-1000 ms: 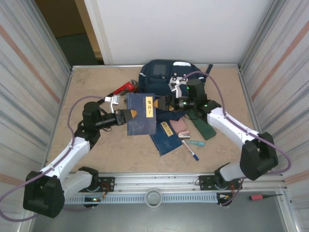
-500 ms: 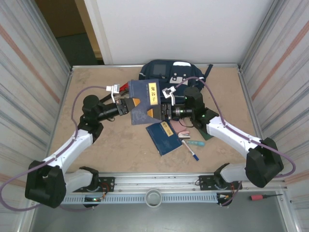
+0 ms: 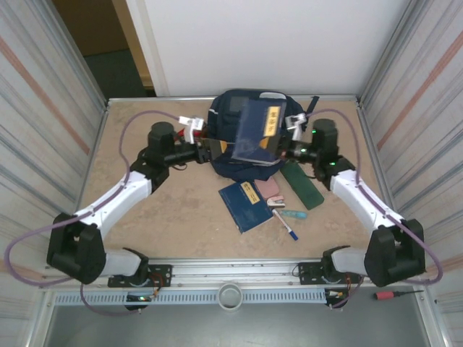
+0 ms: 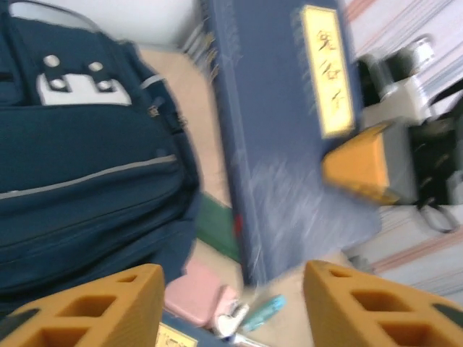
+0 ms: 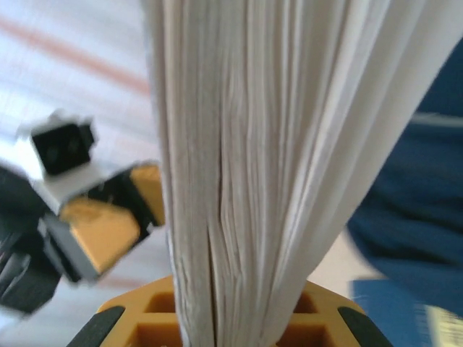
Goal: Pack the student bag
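The student bag (image 3: 233, 108), navy with white patches, lies at the back middle of the table; its striped front (image 4: 79, 166) fills the left of the left wrist view. A navy book with a yellow label (image 3: 257, 134) hangs tilted over the bag. My right gripper (image 3: 284, 148) is shut on the book's right edge, and the white page edges (image 5: 246, 166) run up from between its jaws. My left gripper (image 3: 208, 148) stands open just left of the book, with its orange fingers (image 4: 94, 303) apart and nothing between them.
In front of the bag lie a second navy book (image 3: 246, 204), a pink case (image 3: 269, 188), a green flat item (image 3: 304, 186), a teal pen (image 3: 293, 214) and a blue-and-white pen (image 3: 285, 224). Striped walls close in both sides.
The book has passed from my left gripper to my right, and has been carried back over the bag. The left gripper opened and let go. The right one shut on the book.
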### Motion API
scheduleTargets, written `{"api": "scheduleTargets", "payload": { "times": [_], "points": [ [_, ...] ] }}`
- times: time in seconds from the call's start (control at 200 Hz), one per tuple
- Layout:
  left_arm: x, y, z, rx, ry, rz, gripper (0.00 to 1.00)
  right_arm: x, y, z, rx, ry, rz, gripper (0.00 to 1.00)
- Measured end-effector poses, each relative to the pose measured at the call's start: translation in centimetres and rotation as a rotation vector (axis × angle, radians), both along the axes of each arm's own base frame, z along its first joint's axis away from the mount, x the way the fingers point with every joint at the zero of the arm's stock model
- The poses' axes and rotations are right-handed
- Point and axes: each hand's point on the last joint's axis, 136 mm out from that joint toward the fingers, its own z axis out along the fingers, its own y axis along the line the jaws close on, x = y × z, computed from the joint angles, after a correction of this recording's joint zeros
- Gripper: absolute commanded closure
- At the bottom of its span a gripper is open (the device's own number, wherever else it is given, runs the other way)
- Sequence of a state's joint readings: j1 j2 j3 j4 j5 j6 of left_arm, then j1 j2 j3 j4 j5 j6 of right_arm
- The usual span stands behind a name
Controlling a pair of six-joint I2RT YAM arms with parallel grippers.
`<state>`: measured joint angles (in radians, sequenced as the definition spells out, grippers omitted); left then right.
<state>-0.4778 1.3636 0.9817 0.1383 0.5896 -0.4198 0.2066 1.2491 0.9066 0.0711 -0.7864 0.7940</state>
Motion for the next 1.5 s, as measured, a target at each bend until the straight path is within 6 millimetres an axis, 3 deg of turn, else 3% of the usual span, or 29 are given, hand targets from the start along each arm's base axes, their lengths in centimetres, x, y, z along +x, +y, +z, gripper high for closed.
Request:
{"api": "scheduleTargets", "payload": {
  "times": [0.115, 0.235, 0.331, 0.461, 0.606, 0.907, 1.102, 1.363, 1.498],
  "points": [
    [0.0, -4.6, -2.3, 0.257, -0.182, -0.098, 0.35, 1.2, -7.0, 0.0, -0.046, 0.019, -0.201, 1.00],
    [0.2, -9.1, -5.7, 0.497, -0.354, -0.257, 0.32, 0.6, -11.3, 0.2, -0.102, 0.021, -0.321, 1.00],
    [0.7, -11.2, -9.1, 0.654, -0.431, -0.364, 0.32, -0.1, -12.6, 0.1, -0.146, 0.020, -0.354, 1.00],
    [1.8, -12.4, -13.5, 0.821, -0.476, -0.456, 0.33, -1.0, -12.8, -0.8, -0.186, 0.044, -0.347, 1.00],
    [3.3, -12.6, -16.0, 0.923, -0.497, -0.485, 0.44, -1.6, -12.6, -1.7, -0.210, 0.073, -0.328, 1.00],
    [4.5, -13.1, -15.2, 0.946, -0.559, -0.477, 0.76, -3.2, -11.7, -4.7, -0.263, 0.153, -0.277, 1.00],
    [5.2, -13.3, -14.5, 0.947, -0.579, -0.465, 1.00, -4.5, -11.4, -5.2, -0.271, 0.190, -0.264, 1.00],
    [6.5, -13.1, -13.6, 0.934, -0.595, -0.415, 1.00, -7.7, -10.6, -4.6, -0.286, 0.205, -0.248, 1.00],
    [8.0, -12.8, -11.5, 0.907, -0.629, -0.313, 1.00, -9.4, -9.0, -4.9, -0.255, 0.239, -0.176, 1.00]
  ]
}}
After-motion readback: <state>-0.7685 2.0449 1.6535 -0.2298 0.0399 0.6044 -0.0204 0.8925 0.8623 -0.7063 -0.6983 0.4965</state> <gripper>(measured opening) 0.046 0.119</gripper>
